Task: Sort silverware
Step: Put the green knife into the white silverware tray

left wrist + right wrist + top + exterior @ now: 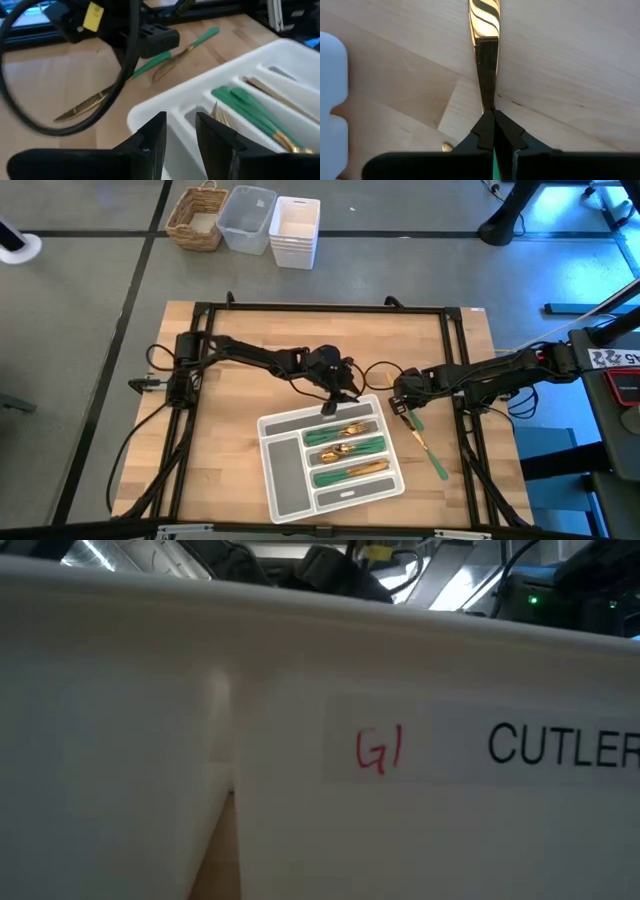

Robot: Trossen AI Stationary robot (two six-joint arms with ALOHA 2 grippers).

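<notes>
pale wood surface [230, 440] filling the middle of the high view, with a white compartmented tray [288, 480] lying tilted at lower centre. green-handled, gold-headed silverware [345, 450] laid in three of the tray's slots, toward its right side. two more pieces on bare wood just right of the tray: a knife [408, 420] under the right arm's tip and another piece [430, 456] below and right of it.

right pincer [403, 406] down at the surface, centre right of the high view, just beside the tray's upper right corner. in the right wrist view, fingers [484, 134] pressed together on the knife [485, 50], pinched where gold blade meets green handle, blade pointing to the top of that frame, a tray corner showing white at the left edge.

left pincer [332, 404] poised over the tray's upper edge, centre of the high view. in the left wrist view, pincer [181, 131] partly parted, a clear gap between the two dark fingers, nothing between them, tray compartments with green handles [250, 112] to the right, both loose pieces on the wood beyond, partly crossed by the other arm and a black cable.

low view blocked almost wholly by a white wall [150, 740] bearing red handwriting and black printed letters.

wicker basket [195, 218] and two plastic bins [272, 224] on the floor at upper left of the high view.
</notes>
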